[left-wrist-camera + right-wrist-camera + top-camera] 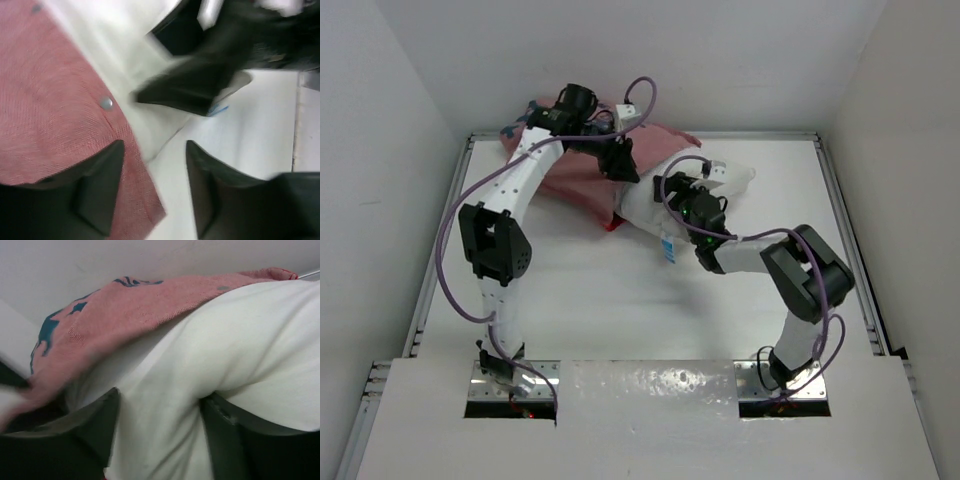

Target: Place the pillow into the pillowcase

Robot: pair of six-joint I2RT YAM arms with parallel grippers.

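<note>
At the far end of the table [600, 300], both arms are in over the bedding. Pillowcase [570, 185] sits bunched far-left and the pillow [740, 180] is just right of it. From the right wrist view the red cloth drapes over the pillow's top edge, so it's partly in at best. Most of the white body is out, w/ the blue tag [668, 248] on the near side.

Left gripper [155, 150]: fingers apart, the pillowcase hem running under 1 finger and ending in the gap, nothing pinched. Right gripper [159, 397]: fingers apart too, straddling a fat bulge of pillow, no squeeze visible. So neither arm has hold of anything, far as I can see.

Risks, imo:
- **Loose hem:** the case mouth can flop shut or slide off the pillow corner. Then any push just shoves both pieces along the table instead of feeding 1 into the other.
- **Left closes too low:** it may grab pillow + case together and seal the mouth.
- **Right regrips too shallow:** that soft bulge slips straight out.
- **Clash:** the 2 grippers are v. close, w/ the right one looming in the left wrist view, so they could collide if both move inward at once.
</note>
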